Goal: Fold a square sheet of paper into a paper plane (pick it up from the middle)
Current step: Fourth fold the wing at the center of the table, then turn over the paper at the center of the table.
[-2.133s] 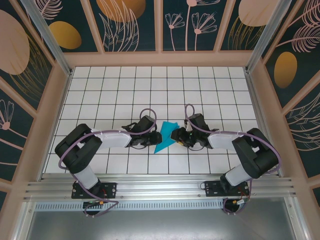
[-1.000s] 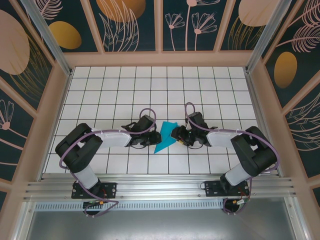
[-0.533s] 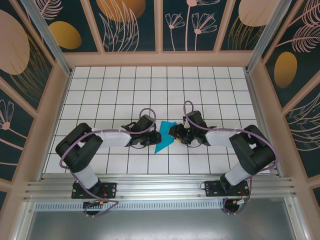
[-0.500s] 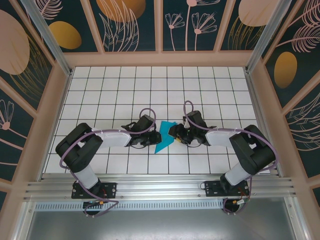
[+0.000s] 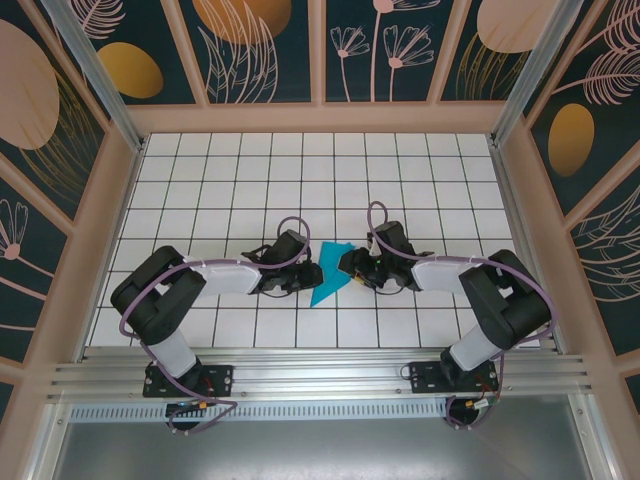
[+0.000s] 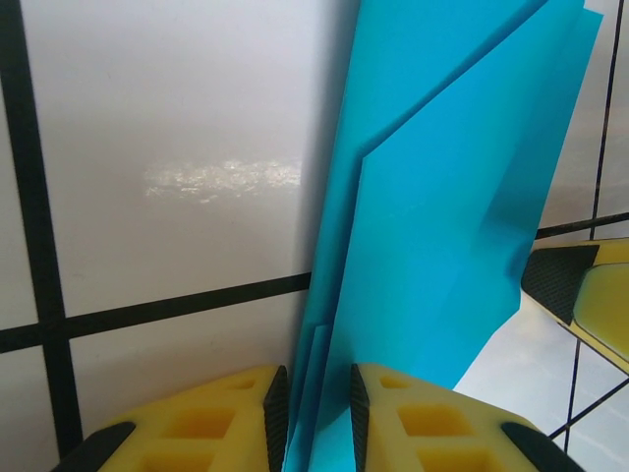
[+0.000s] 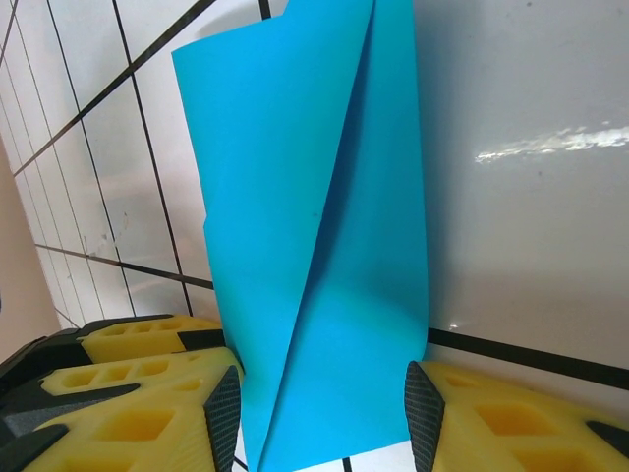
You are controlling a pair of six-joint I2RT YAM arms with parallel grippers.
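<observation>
Pinched folded teal sheet (image 6: 442, 197) between left gripper (image 6: 316, 388) jaws, probably as anchor; straddled its other end with right gripper (image 7: 324, 413) jaws, parted, unclenched (likely readying next crease); lay on tiled table (image 6: 167, 118) between both.

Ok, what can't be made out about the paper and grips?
- Top external: edges of the paper under both wrists; contact too small.
- Left wrist: paper's near end, cut off at the bottom edge between the left fingers.
- Right wrist: whether the right fingers squeeze or merely flank it.
</observation>
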